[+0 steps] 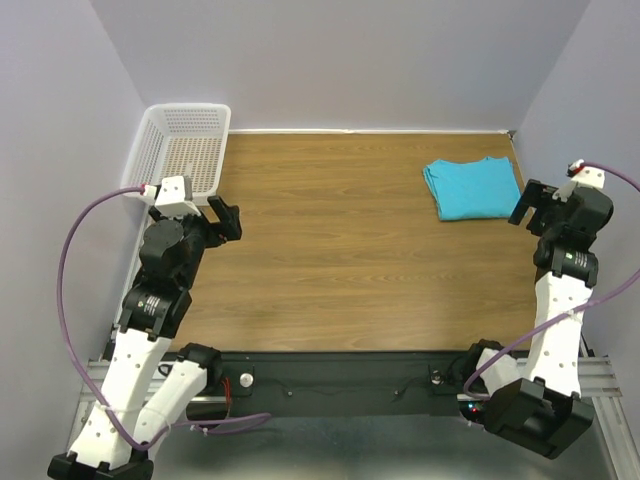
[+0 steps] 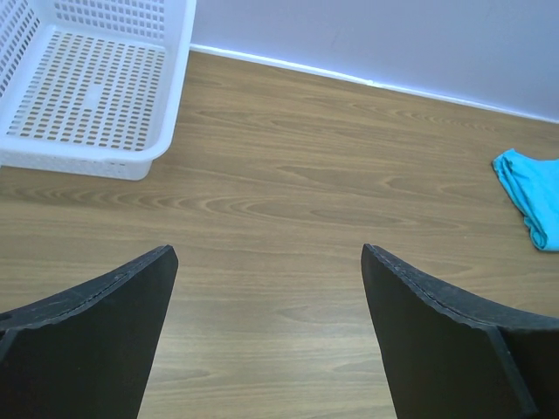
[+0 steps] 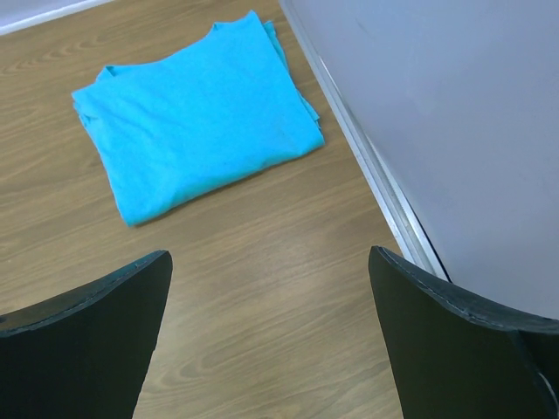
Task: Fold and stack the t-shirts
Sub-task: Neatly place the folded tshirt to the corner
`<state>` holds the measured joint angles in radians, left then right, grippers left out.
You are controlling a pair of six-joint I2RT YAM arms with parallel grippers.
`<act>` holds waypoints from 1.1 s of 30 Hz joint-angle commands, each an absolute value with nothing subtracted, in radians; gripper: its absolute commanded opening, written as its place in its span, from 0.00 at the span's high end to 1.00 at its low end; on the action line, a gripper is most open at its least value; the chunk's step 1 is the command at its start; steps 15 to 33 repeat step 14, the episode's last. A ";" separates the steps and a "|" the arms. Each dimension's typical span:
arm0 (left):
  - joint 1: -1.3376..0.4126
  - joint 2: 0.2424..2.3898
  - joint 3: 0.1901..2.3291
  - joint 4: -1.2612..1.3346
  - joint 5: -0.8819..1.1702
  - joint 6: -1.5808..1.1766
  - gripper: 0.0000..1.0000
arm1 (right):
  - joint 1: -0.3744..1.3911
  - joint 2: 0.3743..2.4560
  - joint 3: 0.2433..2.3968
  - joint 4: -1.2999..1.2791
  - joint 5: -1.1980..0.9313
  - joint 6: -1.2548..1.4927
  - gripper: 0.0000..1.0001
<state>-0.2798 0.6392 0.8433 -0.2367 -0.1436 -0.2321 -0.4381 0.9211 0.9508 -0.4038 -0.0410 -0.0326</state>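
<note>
1. At the near edge of the wooden tabletop (image 1: 340,270) the left arm (image 1: 150,310) leans up over the left side. The right arm (image 1: 560,320) leans up over the right side.
2. The left hand (image 2: 266,253) hangs above the wood on the left half of the tabletop. Its two dark fingers (image 2: 105,323) are spread wide, and only wood grain shows in the gap between them. It has hold of nothing.
3. The right hand (image 3: 269,255) hangs above the wood close to the right wall (image 3: 454,105). Its fingers (image 3: 96,332) are likewise spread wide, with only tabletop showing between them. It has hold of nothing either.
4. Just beyond the right hand lies the turquoise t-shirt (image 3: 196,131), apart from the fingers. It is folded into a rough rectangle and lies flat in the far right part of the tabletop. Stacked layers of cloth show along its edges. Its right side lies near the white strip (image 3: 376,175) at the foot of the right wall.
5. From the left wrist view, only a corner of the t-shirt shows, well off to the right.
6. In the far left corner a white mesh basket (image 1: 190,108) sits on the tabletop beside the left wall, just beyond the left hand.
7. The basket and the t-shirt are well apart, on opposite sides of the tabletop.
8. A pale back wall (image 1: 360,60) closes the far edge.
</note>
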 commanded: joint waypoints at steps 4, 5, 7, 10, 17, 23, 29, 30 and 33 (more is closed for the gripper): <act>-0.279 0.597 0.830 -0.213 -0.117 -0.225 0.02 | -0.445 0.902 0.954 -0.364 -0.015 -0.012 0.00; -0.278 0.595 0.828 -0.215 -0.115 -0.229 0.01 | -0.445 0.902 0.954 -0.365 -0.015 -0.012 0.00; -0.278 0.592 0.824 -0.210 -0.113 -0.232 0.01 | -0.445 0.896 0.953 -0.371 -0.017 -0.014 0.00; -0.278 0.589 0.821 -0.207 -0.115 -0.239 0.02 | -0.445 0.891 0.946 -0.371 -0.023 -0.029 0.00; -0.279 0.588 0.815 -0.199 -0.115 -0.252 0.01 | -0.445 0.890 0.939 -0.371 -0.032 -0.048 0.00; -0.279 0.588 0.815 -0.199 -0.115 -0.252 0.01 | -0.445 0.890 0.939 -0.371 -0.032 -0.048 0.00; -0.279 0.588 0.815 -0.199 -0.115 -0.252 0.01 | -0.445 0.890 0.939 -0.371 -0.032 -0.048 0.00; -0.279 0.588 0.815 -0.199 -0.115 -0.252 0.01 | -0.445 0.890 0.939 -0.371 -0.032 -0.048 0.00; -0.279 0.588 0.815 -0.199 -0.115 -0.252 0.01 | -0.445 0.890 0.939 -0.371 -0.032 -0.048 0.00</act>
